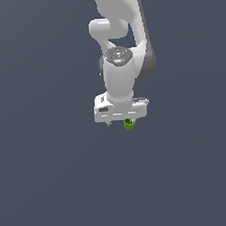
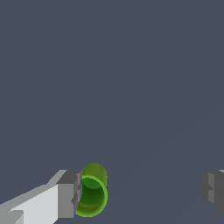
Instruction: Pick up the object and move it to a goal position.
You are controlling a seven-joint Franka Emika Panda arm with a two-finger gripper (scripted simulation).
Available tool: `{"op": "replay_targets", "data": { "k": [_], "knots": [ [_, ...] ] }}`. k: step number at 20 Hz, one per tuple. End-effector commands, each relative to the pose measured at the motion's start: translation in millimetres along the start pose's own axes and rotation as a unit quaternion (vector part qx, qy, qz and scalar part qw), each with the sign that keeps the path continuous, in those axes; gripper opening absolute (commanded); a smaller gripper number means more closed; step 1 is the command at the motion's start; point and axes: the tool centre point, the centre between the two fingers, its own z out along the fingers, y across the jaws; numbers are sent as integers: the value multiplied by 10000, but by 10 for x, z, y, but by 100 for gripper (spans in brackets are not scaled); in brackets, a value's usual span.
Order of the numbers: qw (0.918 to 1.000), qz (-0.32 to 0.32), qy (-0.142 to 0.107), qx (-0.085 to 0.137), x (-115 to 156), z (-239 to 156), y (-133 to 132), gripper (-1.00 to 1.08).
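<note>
Green cup (image 2: 92, 190): approach step; gripper (image 2: 140, 192) spread wide, one finger (image 2: 68, 194) touching. Centring, then closing, required.

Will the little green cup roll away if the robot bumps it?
Probably. The green cup is round, so a sideways nudge might roll or tip it. It looks tiny beside the end effector, so likely light. One finger sits right against it while the other stands far off, so it could slide.
</note>
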Motion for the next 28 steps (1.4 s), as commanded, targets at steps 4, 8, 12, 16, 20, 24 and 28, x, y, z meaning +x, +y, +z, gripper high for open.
{"op": "replay_targets", "data": {
  "k": [4, 8, 12, 16, 20, 24, 28],
  "knots": [
    [9986, -528, -38, -39, -133, 169, -110, 100],
    [9938, -1105, -77, -72, -287, 343, -229, 100],
    [9842, -1764, -120, -94, -475, 529, -365, 100],
    [9735, -2278, -153, -101, -632, 666, -471, 100],
    [9645, -2633, -174, -99, -746, 757, -545, 100],
    [9589, -2829, -186, -97, -811, 806, -585, 100],
    [9585, -2844, -189, -95, -818, 812, -590, 100]
  ]
}}
